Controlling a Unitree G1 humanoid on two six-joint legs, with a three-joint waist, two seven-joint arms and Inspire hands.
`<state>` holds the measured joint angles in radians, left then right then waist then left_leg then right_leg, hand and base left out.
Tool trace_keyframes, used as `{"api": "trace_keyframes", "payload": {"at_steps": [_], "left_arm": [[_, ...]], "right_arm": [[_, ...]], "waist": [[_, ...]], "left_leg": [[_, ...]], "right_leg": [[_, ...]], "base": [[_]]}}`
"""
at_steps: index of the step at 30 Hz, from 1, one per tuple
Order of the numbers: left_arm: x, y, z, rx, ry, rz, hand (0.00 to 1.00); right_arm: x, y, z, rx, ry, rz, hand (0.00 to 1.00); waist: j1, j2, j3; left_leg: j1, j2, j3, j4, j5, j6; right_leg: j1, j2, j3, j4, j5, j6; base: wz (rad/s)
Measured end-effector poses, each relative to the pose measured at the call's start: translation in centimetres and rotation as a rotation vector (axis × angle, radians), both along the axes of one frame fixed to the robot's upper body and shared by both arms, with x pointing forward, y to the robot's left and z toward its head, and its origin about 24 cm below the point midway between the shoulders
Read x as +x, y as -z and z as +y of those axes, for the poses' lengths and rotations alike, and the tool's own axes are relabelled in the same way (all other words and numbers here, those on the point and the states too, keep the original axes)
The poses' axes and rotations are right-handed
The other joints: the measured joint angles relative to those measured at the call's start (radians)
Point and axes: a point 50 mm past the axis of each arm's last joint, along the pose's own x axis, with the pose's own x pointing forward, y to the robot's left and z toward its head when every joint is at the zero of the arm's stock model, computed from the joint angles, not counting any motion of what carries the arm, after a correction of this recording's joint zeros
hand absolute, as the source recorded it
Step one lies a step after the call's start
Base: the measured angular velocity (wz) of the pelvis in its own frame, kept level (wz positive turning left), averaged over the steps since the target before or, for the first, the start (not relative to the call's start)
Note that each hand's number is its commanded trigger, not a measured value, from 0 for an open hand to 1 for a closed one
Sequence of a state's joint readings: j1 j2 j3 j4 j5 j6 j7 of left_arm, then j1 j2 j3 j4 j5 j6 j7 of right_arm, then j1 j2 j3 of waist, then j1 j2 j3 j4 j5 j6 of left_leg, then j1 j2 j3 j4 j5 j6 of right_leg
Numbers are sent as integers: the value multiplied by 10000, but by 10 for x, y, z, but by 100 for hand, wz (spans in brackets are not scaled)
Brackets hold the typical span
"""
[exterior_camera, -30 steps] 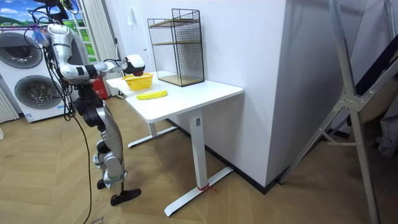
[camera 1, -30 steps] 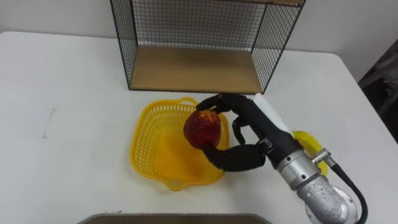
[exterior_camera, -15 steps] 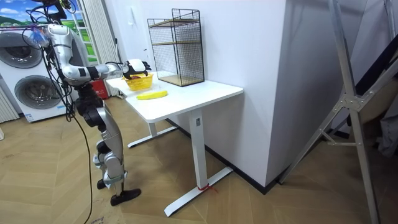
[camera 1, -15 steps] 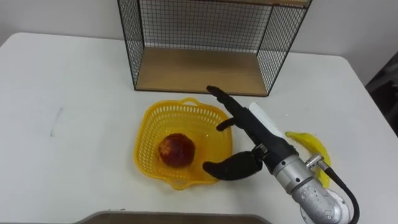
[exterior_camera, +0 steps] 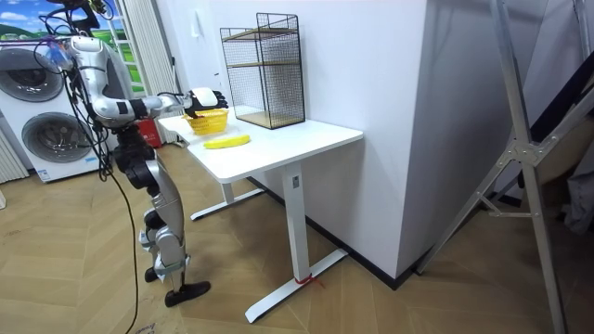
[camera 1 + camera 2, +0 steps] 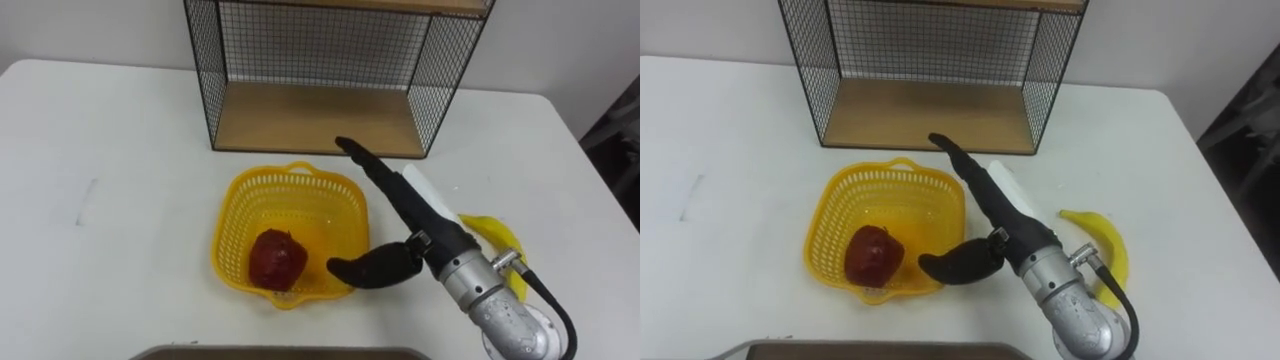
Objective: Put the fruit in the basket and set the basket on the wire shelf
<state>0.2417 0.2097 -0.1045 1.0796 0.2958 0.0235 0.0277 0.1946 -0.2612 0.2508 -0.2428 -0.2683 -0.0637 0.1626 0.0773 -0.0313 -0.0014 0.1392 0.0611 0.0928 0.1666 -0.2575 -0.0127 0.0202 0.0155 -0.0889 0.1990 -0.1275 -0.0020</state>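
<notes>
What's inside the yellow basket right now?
One red apple, near the front. The basket floor around it is bare. The banana lies outside, on the table.

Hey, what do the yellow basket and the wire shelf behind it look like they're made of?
Basket: likely moulded plastic, glossy yellow, with a fine lattice of holes. Shelf: thin black metal wire mesh, seemingly painted; its base board looks like pale wood, possibly laminate.
</notes>
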Motion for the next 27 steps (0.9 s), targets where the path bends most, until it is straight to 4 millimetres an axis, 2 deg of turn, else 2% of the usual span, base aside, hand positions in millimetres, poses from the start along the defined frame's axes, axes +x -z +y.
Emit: {"api": "trace_keyframes", "payload": {"at_steps": [6, 8, 14, 17, 23, 27], "left_arm": [[-3, 1, -1, -13, -54, 105, 0], [-6, 1, 0, -13, -146, 218, 0], [-21, 1, 3, 152, -484, 454, 0], [-26, 0, 4, 288, -608, 490, 0], [-26, -1, 7, 397, -862, 417, 0], [-27, -1, 8, 439, -997, 398, 0]], "right_arm": [[2, -8, -7, 1141, 306, -3, 0], [7, -15, -16, 1601, 748, -270, 0], [12, -28, -48, 3057, 2588, -981, 0], [12, -33, -61, 3096, 3561, -1444, 0], [11, -40, -83, 3021, 5478, -2394, 0], [10, -42, -91, 2966, 6388, -2823, 0]], "waist": [[-36, 5, 4], [-198, -3, 7], [-313, 0, 30], [-485, 0, 31], [-539, 5, 25], [-656, 8, 25]], "left_leg": [[-44, 0, -18, 0, 0, 0], [-51, -2, -70, 11, 0, 0], [70, 2, 100, -39, -1, 2], [73, 1, 110, -45, -2, 1], [84, 2, 110, -30, -1, 2], [106, 3, 120, -18, 0, 2]], "right_leg": [[-34, -8, -45, 0, -1, 1], [-20, -26, -107, 22, -3, 4], [-4, 5, 61, 33, -3, 5], [-16, 7, 70, 28, -3, 5], [-11, 11, 68, 23, -3, 5], [-3, 14, 68, 27, -4, 6]], "base": [[1], [6], [-8], [0], [0], [0]]}}
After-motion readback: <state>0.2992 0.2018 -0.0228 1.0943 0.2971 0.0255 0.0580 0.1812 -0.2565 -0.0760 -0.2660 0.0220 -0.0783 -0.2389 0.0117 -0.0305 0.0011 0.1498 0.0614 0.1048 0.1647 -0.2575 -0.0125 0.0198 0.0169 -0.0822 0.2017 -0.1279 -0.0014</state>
